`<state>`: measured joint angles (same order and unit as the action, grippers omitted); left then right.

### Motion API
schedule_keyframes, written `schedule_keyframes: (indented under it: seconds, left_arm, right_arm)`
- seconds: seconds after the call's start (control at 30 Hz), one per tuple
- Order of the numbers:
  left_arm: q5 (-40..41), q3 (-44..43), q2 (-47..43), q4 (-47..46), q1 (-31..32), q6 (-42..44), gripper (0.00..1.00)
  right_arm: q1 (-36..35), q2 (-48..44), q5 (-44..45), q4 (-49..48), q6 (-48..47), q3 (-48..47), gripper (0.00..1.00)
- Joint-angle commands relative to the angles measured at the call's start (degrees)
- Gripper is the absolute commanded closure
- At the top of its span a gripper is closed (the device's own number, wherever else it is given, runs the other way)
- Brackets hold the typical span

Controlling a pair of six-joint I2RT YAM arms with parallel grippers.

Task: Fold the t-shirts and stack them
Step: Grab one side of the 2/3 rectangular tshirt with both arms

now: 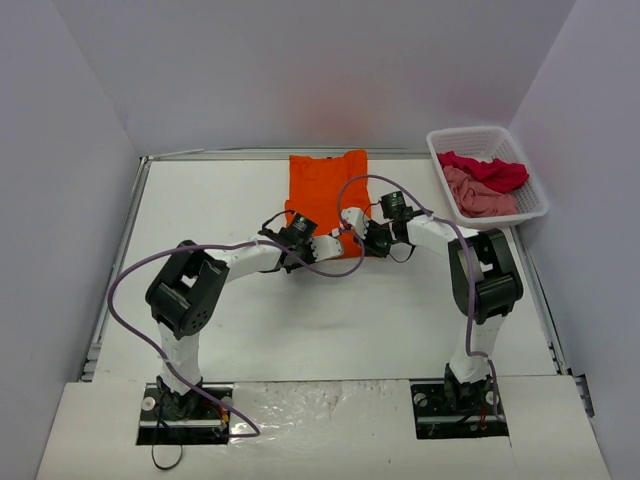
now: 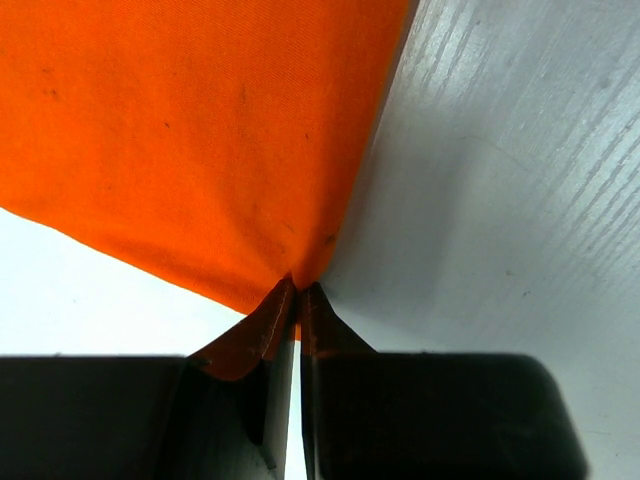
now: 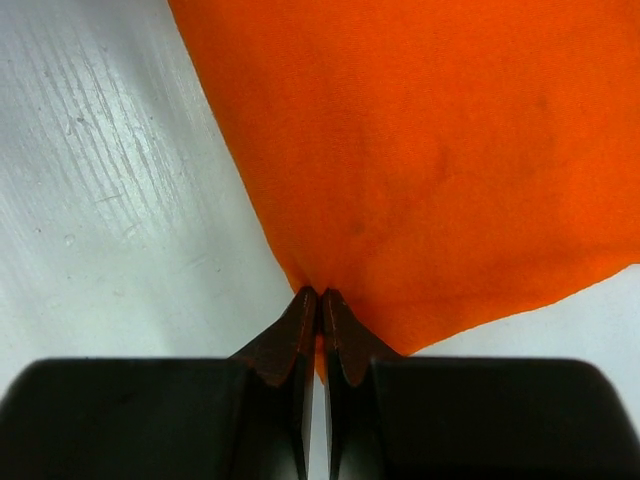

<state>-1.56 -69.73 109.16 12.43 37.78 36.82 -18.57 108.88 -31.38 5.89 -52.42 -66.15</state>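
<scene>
Left gripper (image 2: 298,290): jaws clenched together on a corner of the orange t-shirt (image 2: 200,130), the cloth gathered to a point right at the tips and fanning out smooth beyond them. Right gripper (image 3: 320,295): the same condition, jaws pressed shut on the opposite corner of the same garment, fabric pinched between the tips and spreading away wide. Each wrist view shows only its own fingers, the orange cloth and a strip of the white painted table (image 3: 100,200) beside the shirt's edge; neither shows the other arm. The top view supplies the layout. Both grippers sit close together at the near edge of the orange t-shirt, with the arms bent inward from their bases toward the table's centre line. The shirt lies in the far middle of the table and reaches toward the back wall. From above the jaws and the pinched corners cannot be resolved, as the wrist housings cover them. Only the top view also takes in the white lattice basket (image 1: 490,133) at the far right corner, well apart from the grippers. The basket holds a crimson red t-shirt (image 1: 490,172) crumpled toward its far side and a dusty pink t-shirt (image 1: 480,197) bunched just beside it on the near side.
</scene>
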Motion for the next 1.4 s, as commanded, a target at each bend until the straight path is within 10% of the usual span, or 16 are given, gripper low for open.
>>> schedule_keyframes:
  seconds: [0.0,1.37]
  left_arm:
    - [-2.0,-1.6,-3.5,-1.4,0.5,-0.6,0.98]
    - [-21.9,-0.5,-18.8,34.4,7.1,6.6,0.98]
  right_arm:
    - [-0.3,2.8,2.4,9.1,-0.4,0.1,1.00]
    - [-4.5,-10.4,-8.5,47.4,-4.6,-7.4,1.00]
